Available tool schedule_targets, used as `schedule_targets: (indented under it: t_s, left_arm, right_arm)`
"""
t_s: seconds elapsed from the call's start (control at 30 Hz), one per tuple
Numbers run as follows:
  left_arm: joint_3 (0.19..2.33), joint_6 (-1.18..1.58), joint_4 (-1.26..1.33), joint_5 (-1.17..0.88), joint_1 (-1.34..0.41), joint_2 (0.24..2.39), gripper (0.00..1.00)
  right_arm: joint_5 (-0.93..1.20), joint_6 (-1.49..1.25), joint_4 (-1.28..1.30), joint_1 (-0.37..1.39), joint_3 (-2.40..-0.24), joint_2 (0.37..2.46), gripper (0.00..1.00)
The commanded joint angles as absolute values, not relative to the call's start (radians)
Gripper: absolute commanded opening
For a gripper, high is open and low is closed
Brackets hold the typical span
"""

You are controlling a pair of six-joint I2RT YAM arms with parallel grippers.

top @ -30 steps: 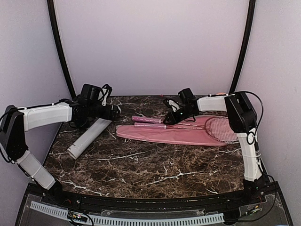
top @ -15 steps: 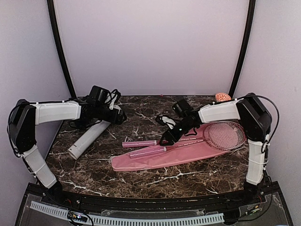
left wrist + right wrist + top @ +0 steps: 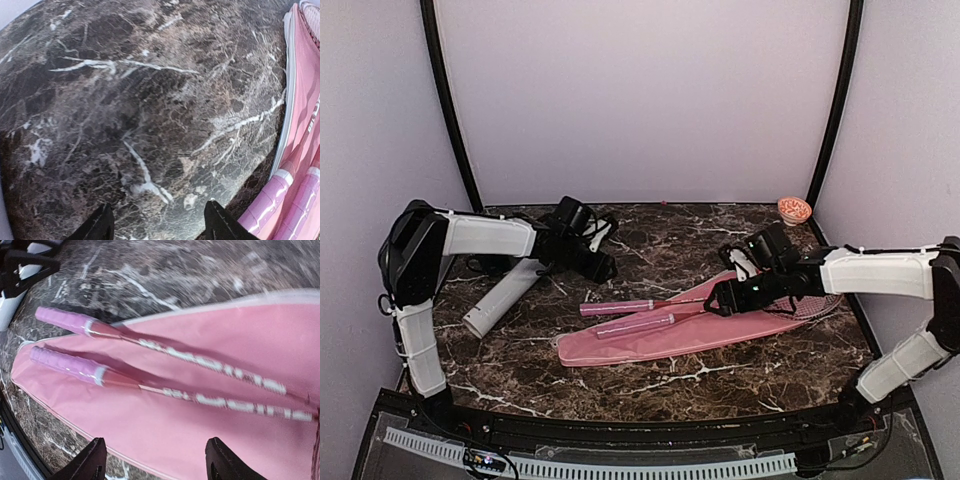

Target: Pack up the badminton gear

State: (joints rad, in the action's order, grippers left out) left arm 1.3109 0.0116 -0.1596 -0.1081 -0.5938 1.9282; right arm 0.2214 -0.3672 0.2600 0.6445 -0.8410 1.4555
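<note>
From above, the pink cover [image 3: 650, 345] and the two rackets [image 3: 620, 307] lying on it now sit nearer, mid-desk [image 3: 620, 385], dragged from the far side. The tube [image 3: 505, 297] waits at the left.

Left wrist: the left jaws, partly open and empty, hover over bare marble beside the handles [image 3: 272, 207].

Right wrist: the right jaws have widened and hold nothing. The rackets look released, so sliding them inside likely comes next.

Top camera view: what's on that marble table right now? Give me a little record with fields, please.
Centre: two pink-handled rackets lying side by side on the pink cover
Left: pale grey tube, lying apart from the cover
Far right corner: small orange-patterned bowl
Left jaws: open, empty, over bare marble table
Right jaws: open, empty, above the cover
</note>
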Motion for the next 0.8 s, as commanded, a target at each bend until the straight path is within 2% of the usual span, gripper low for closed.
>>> schedule_targets:
  t_s: [0.0, 0.17, 0.3, 0.43, 0.67, 0.77]
  left_arm:
    - [1.347, -0.034, -0.2, -0.124, -0.638, 1.954, 0.62]
    - [1.368, -0.054, -0.207, -0.127, -0.673, 1.995, 0.57]
    - [1.371, -0.079, -0.211, -0.118, -0.695, 2.02, 0.55]
    - [1.371, -0.1, -0.218, -0.109, -0.715, 2.038, 0.54]
    - [1.367, -0.124, -0.241, -0.079, -0.74, 2.054, 0.53]
    - [1.354, -0.13, -0.27, -0.076, -0.758, 2.049, 0.5]
  right_arm:
    - [0.125, -0.606, 0.323, 0.62, -0.723, 1.289, 0.71]
    - [0.174, -0.754, 0.326, 0.601, -0.608, 1.142, 0.79]
    - [0.165, -0.794, 0.354, 0.584, -0.547, 1.101, 0.85]
    - [0.178, -0.812, 0.335, 0.562, -0.512, 1.127, 0.91]
    - [0.188, -0.802, 0.268, 0.55, -0.503, 1.229, 0.92]
    - [0.183, -0.766, 0.248, 0.528, -0.532, 1.279, 0.92]
